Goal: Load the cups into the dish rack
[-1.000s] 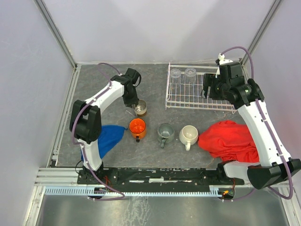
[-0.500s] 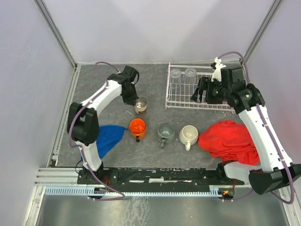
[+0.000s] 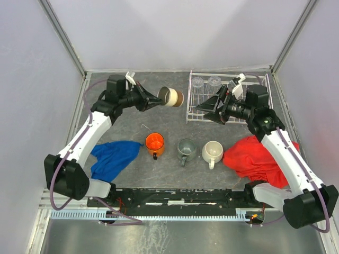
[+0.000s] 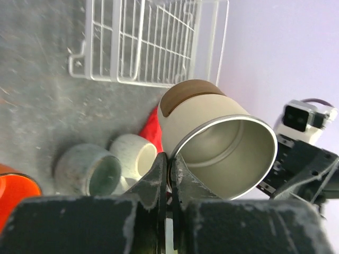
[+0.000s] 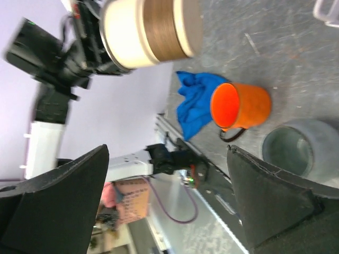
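Observation:
My left gripper is shut on the rim of the tan metallic cup and holds it in the air, tipped on its side, just left of the white dish rack. In the left wrist view the fingertips pinch the cup's rim. Two clear tumblers stand upside down in the rack's back left. My right gripper is open and empty over the rack, facing the tan cup. The orange mug, grey-green mug and cream-white mug stand in a row on the table.
A blue cloth lies at the front left. A red cloth lies at the front right, beside the cream mug. Purple walls and metal frame rails close in the table on three sides.
My left gripper has lifted the tan cup off the table, tipped it sideways and carried it right towards the rack. My right gripper has turned left to face it, jaws open.

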